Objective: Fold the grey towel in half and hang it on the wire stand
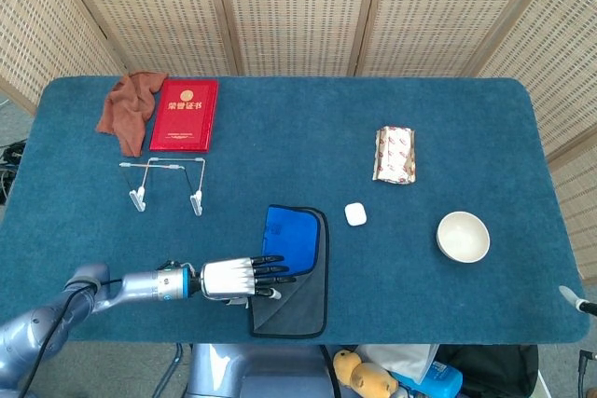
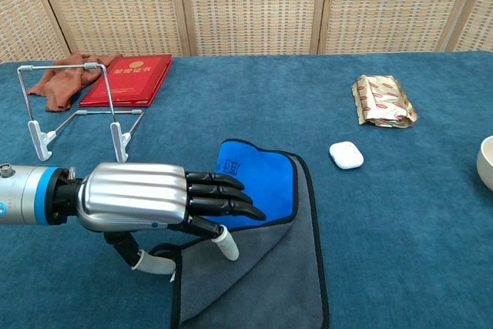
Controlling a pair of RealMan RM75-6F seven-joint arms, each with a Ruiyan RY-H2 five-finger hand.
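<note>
The grey towel (image 1: 303, 300) (image 2: 262, 283) lies near the table's front edge, its far part turned over so the blue side (image 1: 291, 235) (image 2: 258, 182) faces up. My left hand (image 1: 241, 279) (image 2: 158, 202) hovers flat over the towel's left edge, fingers straight and pointing right, thumb hanging near the grey corner. It grips nothing that I can see. The wire stand (image 1: 168, 184) (image 2: 77, 109) is upright to the far left of the towel. Only a fingertip of my right hand shows, at the head view's right edge.
A red booklet (image 1: 185, 115) (image 2: 127, 79) and a brown cloth (image 1: 129, 107) (image 2: 65, 75) lie behind the stand. A white earbud case (image 1: 354, 214) (image 2: 346, 155), a foil packet (image 1: 395, 155) (image 2: 383, 101) and a white bowl (image 1: 463, 236) (image 2: 487, 161) lie to the right.
</note>
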